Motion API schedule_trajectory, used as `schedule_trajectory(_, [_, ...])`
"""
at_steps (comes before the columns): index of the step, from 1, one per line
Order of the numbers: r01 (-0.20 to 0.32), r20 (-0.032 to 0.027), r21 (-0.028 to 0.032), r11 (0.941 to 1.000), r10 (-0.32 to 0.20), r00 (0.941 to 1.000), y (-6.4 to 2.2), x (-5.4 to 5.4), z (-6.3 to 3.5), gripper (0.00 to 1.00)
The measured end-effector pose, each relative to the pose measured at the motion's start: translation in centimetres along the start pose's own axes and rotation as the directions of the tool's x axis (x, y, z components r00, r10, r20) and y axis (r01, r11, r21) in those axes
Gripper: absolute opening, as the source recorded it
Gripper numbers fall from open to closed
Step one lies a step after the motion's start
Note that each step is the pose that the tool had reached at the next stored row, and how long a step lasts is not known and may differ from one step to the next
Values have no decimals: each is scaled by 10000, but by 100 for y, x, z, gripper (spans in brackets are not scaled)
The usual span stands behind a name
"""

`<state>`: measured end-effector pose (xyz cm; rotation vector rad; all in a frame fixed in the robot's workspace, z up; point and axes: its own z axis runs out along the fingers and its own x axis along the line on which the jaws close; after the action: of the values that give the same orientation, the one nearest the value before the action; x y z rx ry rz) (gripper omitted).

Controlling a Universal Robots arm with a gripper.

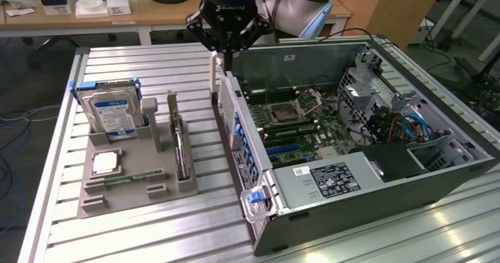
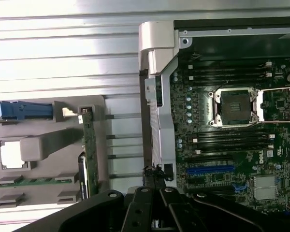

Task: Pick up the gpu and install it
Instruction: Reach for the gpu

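Observation:
The gpu (image 1: pixel 178 143) is a thin green card standing on edge in a slot of the grey holder tray (image 1: pixel 125 200), on the exterior view's left. In the wrist view the gpu (image 2: pixel 90 150) shows edge-on in the same tray (image 2: pixel 48 145). My gripper (image 1: pixel 227 59) hangs above the rear wall of the open computer case (image 1: pixel 352 187). Its fingers are shut with nothing between them, and it stands apart from the gpu. In the wrist view the gripper (image 2: pixel 153 175) sits over the case's rear edge.
The motherboard (image 1: pixel 289 119) lies exposed in the case, with a blue slot (image 2: pixel 210 170) near its lower part. The tray also holds a silver hard drive (image 1: pixel 113 113), a memory stick (image 1: pixel 125 179) and a square chip (image 1: pixel 105 162). A desk (image 1: pixel 102 11) stands behind the slatted table.

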<state>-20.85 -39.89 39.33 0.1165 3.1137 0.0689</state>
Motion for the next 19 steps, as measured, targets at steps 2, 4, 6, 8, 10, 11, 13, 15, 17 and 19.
schedule_trajectory(2, [-1, 0, 0, 10000, 1, 10000, -2, 30, -1, 11])
schedule_trajectory(4, [-1, 0, 0, 10000, 1, 10000, -4, 59, -2, 11])
schedule_trajectory(6, [-1, 0, 0, 10000, 1, 10000, -6, 88, -2, 11])
schedule_trajectory(8, [0, 0, 1, 10000, 0, 10000, -9, 118, -3, 11])
schedule_trajectory(10, [0, 0, 0, 10000, 0, 10000, -11, 148, -4, 11])
schedule_trajectory(11, [0, 0, 0, 10000, 0, 10000, -12, 162, -4, 11])
schedule_trajectory(13, [0, 0, 0, 10000, 0, 10000, -14, 190, -5, 11])
schedule_trajectory(15, [-1, 0, 1, 10000, 1, 10000, -16, 219, -6, 11])
schedule_trajectory(17, [-1, 0, 1, 10000, 1, 10000, -18, 246, -7, 11])
schedule_trajectory(19, [-1, 0, 0, 10000, 1, 10000, -20, 273, -7, 11])
